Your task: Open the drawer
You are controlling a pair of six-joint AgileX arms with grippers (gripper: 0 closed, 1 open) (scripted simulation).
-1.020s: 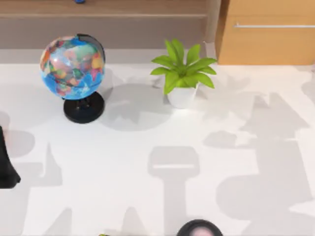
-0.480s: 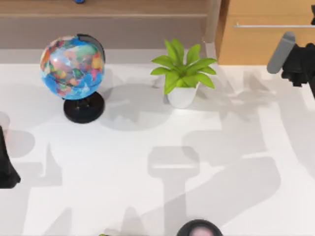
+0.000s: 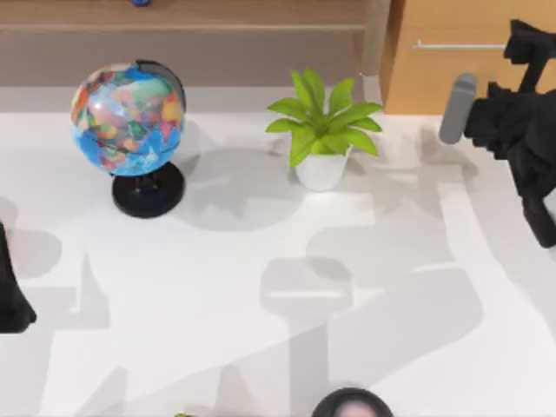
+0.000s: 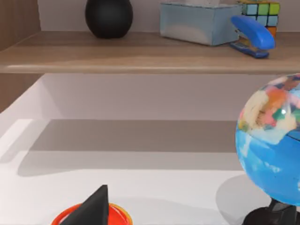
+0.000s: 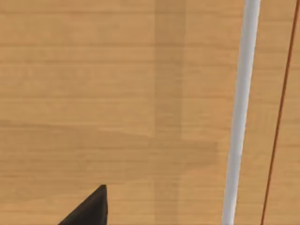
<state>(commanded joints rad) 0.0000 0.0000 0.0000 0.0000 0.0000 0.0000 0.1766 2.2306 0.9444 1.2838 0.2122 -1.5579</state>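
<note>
My right gripper (image 3: pixel 524 43): raised at the table's far right; whether its fingers are parted or closed, I cannot tell. Just ahead of it: the drawer (image 3: pixel 452 78), front flush, with its silver handle (image 5: pixel 239 117) crossing the right wrist view close up. To its left: potted plant (image 3: pixel 321 130); further left, globe (image 3: pixel 129 117). My left arm (image 3: pixel 10 295): parked at the table's left edge.

Right arm (image 3: pixel 521 139) blocky matte black, grey cylindrical part; left arm (image 3: pixel 10 287) black
</note>
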